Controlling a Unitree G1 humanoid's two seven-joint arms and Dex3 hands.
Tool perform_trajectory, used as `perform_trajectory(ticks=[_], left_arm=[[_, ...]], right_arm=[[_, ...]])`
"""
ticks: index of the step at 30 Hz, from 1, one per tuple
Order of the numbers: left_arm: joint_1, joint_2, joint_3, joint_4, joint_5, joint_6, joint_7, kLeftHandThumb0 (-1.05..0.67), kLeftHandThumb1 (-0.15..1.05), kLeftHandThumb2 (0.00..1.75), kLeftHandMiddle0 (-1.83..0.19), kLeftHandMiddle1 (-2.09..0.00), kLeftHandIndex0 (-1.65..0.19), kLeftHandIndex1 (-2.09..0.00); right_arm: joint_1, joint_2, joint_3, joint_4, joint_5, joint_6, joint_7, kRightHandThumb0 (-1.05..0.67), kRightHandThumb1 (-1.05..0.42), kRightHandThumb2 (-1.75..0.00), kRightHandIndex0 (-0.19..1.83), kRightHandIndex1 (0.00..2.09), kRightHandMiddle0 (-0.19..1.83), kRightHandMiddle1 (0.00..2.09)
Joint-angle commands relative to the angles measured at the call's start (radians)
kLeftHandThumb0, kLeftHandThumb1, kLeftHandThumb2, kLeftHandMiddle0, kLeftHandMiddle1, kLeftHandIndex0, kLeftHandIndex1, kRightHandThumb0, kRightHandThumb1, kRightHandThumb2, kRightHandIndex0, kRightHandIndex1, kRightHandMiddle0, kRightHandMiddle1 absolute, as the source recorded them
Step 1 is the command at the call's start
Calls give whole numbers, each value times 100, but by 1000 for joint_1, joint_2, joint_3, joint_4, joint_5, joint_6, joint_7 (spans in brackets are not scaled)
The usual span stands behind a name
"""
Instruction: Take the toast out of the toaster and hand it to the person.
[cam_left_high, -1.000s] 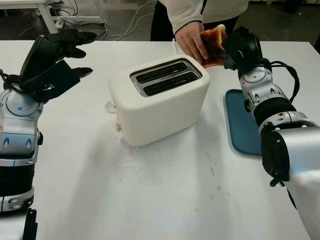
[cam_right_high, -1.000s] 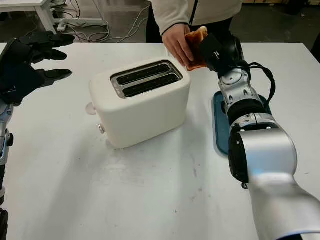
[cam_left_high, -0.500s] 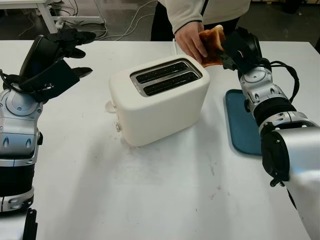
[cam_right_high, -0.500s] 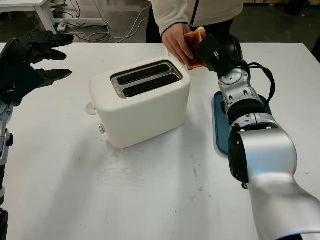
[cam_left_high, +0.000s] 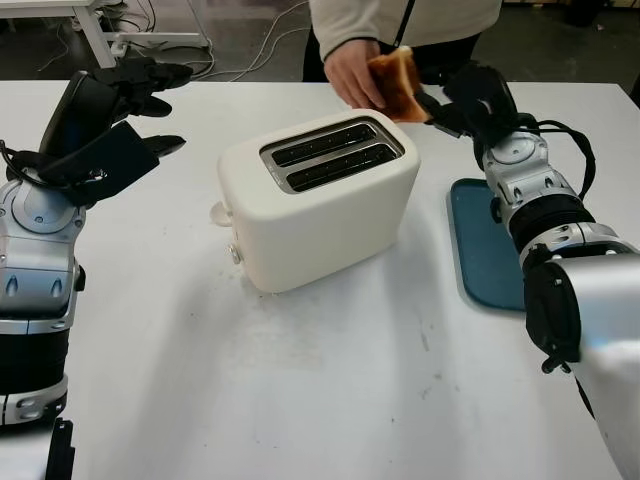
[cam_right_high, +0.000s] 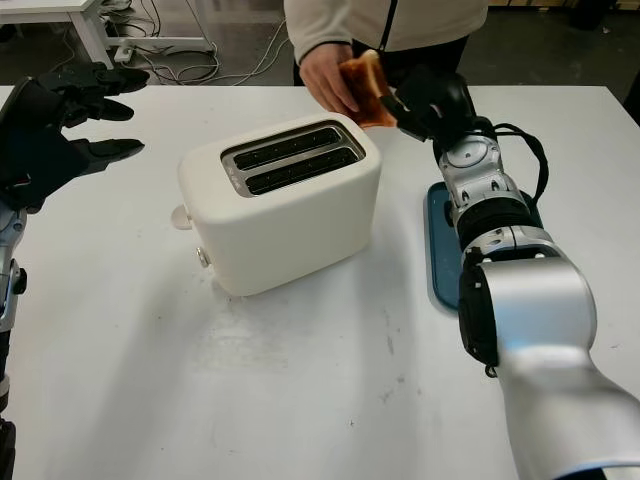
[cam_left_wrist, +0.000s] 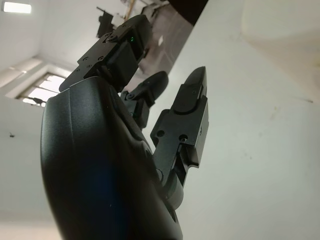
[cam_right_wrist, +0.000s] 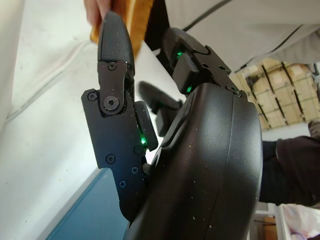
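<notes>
A person's hand (cam_left_high: 352, 72) holds the browned toast (cam_left_high: 398, 84) above the table's far edge, behind the white two-slot toaster (cam_left_high: 318, 200). Both toaster slots (cam_left_high: 330, 155) look dark and empty. My right hand (cam_left_high: 440, 106) is open just right of the toast, its fingertips (cam_right_wrist: 114, 35) close to the slice's lower corner, and the toast (cam_right_wrist: 134, 15) sits in the person's fingers beyond them. My left hand (cam_left_high: 112, 112) is open and held up above the table left of the toaster, away from it.
A teal tray (cam_left_high: 484, 250) lies on the white table (cam_left_high: 330, 380) right of the toaster, under my right forearm. The person stands at the far edge in a light top (cam_left_high: 420, 18). Cables and a table leg lie on the floor behind.
The person's hand has drawn the toast up and to the left, out of my right hand. My right hand's fingers have let go. The left arm has not moved.
</notes>
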Motion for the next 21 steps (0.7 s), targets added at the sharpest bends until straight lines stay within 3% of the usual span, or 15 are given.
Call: perform_trajectory(ticks=[1, 6, 7, 14, 17, 21], left_arm=[[26, -28, 30, -16, -33, -8, 25, 14, 89, 1, -39, -74, -63, -9], [105, -67, 79, -73, -87, -36, 44, 13, 90, 1, -30, -74, -59, -7], [126, -73, 90, -88, -102, -46, 41, 14, 91, 3, -27, -75, -57, -7], [282, -145, 131, -205, -130, -109, 91, -4, 89, 3, -18, -85, -51, -5], [344, -189, 138, -243, -145, -147, 108, -4, 90, 4, -14, -86, -47, -3], [409, -245, 126, -283, -166, -148, 122, -3, 92, 7, -6, -86, -42, 0]], right_arm=[[22, -13, -12, -22, 18, -45, -1, -87, -92, -38, 17, 21, 25, 1], [64, -19, -59, -55, 80, -96, 21, -90, -92, -34, 18, 10, 21, 0], [77, -17, -76, -68, 104, -109, 26, -88, -92, -29, 27, 13, 20, 0], [249, -22, -122, -229, 192, -260, 90, -76, -92, -29, 11, 3, 13, 1], [358, 14, -193, -344, 325, -278, 197, -75, -92, -23, 6, 1, 9, 0], [545, 51, -200, -577, 413, -250, 281, -74, -92, -24, 3, 0, 6, 0]])
